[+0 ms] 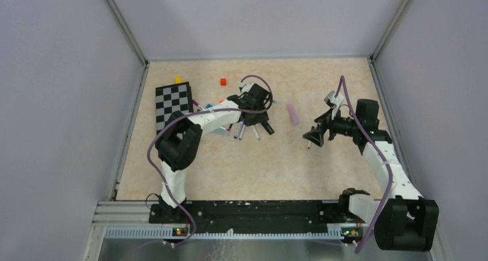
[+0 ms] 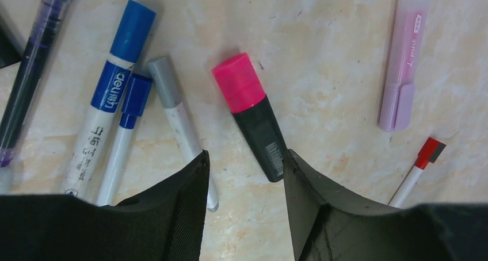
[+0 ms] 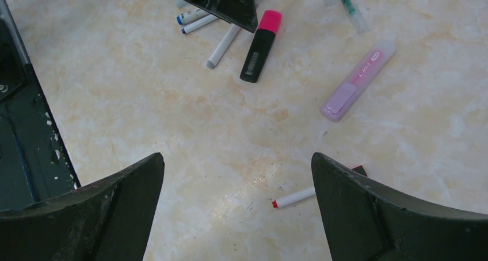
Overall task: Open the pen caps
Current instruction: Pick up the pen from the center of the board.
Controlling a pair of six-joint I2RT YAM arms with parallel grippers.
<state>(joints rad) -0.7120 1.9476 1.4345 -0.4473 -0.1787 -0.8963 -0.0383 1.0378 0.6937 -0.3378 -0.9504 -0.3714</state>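
The left gripper (image 2: 247, 163) is open and empty over the black highlighter (image 2: 263, 137). It should clamp the barrel, perhaps after descending, leaving the pink cap (image 2: 239, 83) free for the open, empty right gripper (image 3: 236, 157).

A lab test cell: plain grey walls (image 1: 57, 100) enclose a beige table (image 1: 259, 169), checkerboard (image 1: 173, 104) upper left.

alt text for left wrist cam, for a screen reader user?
Open black fingers hover over a black highlighter with a pink cap lying on a beige table. Left of it lie a grey-capped pen, two blue-capped markers and a purple pen; right of it, a lilac highlighter and a red-capped pen.
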